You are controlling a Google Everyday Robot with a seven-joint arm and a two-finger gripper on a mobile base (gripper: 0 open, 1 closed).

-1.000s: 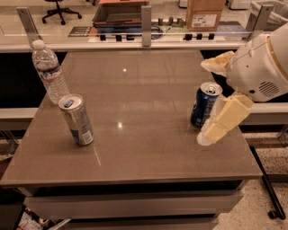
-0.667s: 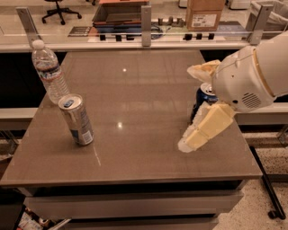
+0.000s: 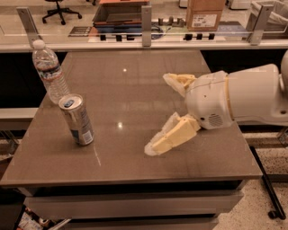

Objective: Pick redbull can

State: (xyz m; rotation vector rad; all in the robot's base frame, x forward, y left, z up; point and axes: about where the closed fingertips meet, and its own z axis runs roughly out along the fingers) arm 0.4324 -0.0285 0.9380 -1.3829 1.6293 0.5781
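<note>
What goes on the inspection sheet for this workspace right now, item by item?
Surface: brown table, glossy.
Job's things: redbull can standing near the left edge, not held.
Clutter: water bottle standing behind the can.
Grippers: gripper open and empty, over the table's right half, fingers pointing toward the can.
Cables: nothing seen.
Surroundings: rear counter with a cardboard box; office chair beyond.

wide-spread gripper (image 3: 163, 114) over the table (image 3: 135, 72), well apart from the redbull can (image 3: 77, 119) near the water bottle (image 3: 49, 72)
</note>
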